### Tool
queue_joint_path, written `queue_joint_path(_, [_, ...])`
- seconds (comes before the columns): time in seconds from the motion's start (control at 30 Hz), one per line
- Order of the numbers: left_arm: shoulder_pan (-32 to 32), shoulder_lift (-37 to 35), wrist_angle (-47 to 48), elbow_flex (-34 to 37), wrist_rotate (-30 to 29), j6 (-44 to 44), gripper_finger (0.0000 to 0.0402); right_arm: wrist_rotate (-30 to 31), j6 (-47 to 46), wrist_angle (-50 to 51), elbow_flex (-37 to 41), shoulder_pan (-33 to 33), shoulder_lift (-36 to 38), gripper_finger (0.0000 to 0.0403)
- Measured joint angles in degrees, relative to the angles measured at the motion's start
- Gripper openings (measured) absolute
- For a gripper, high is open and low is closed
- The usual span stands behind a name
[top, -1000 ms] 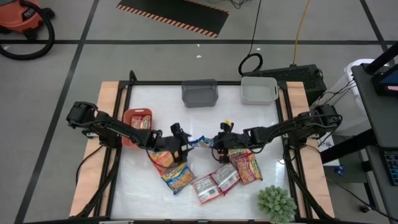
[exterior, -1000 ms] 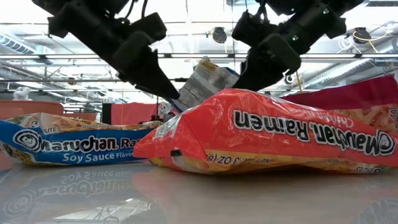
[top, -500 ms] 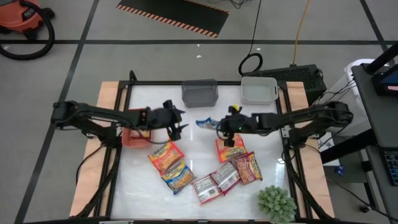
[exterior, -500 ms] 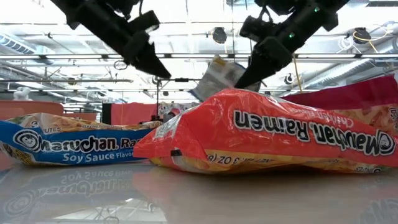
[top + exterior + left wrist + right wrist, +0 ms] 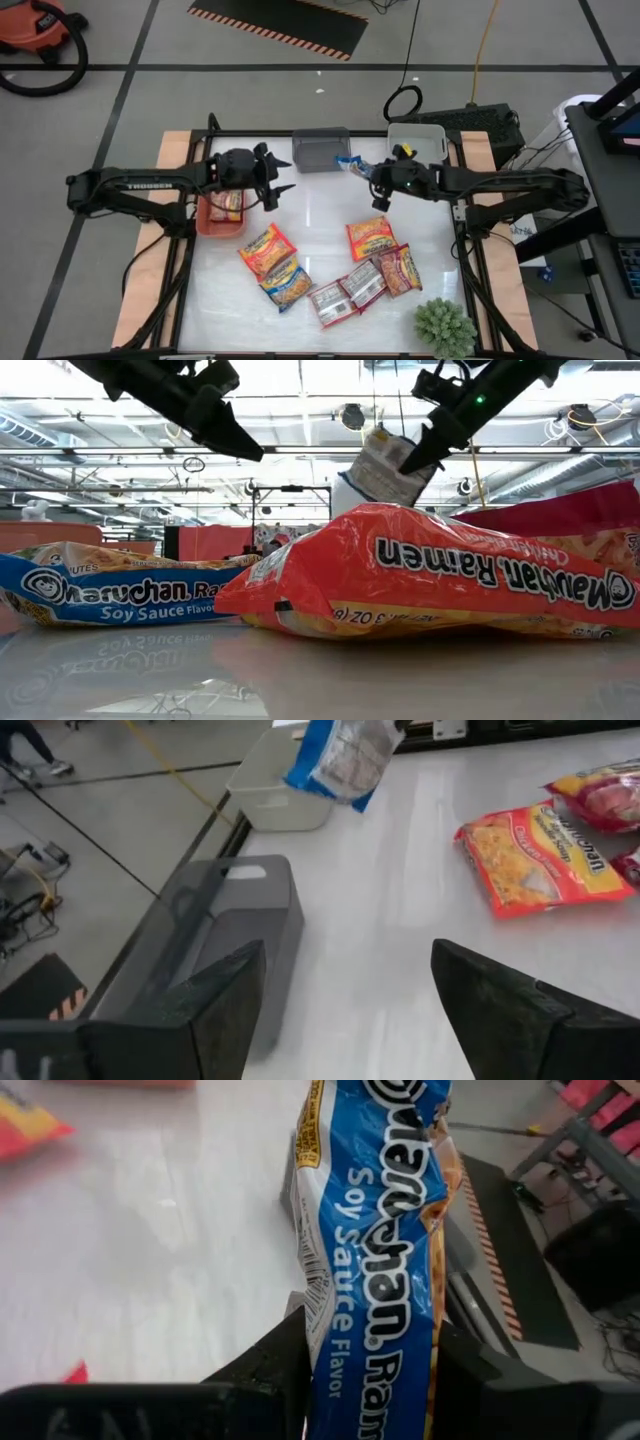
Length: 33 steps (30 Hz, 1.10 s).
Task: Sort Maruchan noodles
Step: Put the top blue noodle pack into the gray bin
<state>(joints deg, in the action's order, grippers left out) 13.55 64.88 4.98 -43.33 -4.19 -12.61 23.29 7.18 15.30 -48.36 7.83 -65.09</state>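
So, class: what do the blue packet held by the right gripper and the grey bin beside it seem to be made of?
Blue soy sauce packet, held in the right gripper: thin glossy plastic film, going by its crinkles, shine and printed lettering.

Grey bin: probably moulded plastic, smoky and translucent, since the floor shows faintly through its wall; the rim is smooth, with a cut-out handle.
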Motion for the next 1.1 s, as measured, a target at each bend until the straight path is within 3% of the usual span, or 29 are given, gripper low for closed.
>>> queue_joint_path(0.43, [-2.79,0.02,7.05,0.00,0.31,6.95,0.0289,11.08,7.18,9.12,0.04,1.60,1.80,0.0128])
queue_joint_path(0.73, [-6.45,0.62,7.31,0.00,0.29,9.87,0.0289,11.32,13.00,11.78,0.04,5.64,1.85,0.0128])
queue_joint_path(1.1, [-7.95,0.61,9.43,0.04,0.13,9.86,0.0289,11.62,28.32,13.19,0.04,10.63,5.98,0.0128])
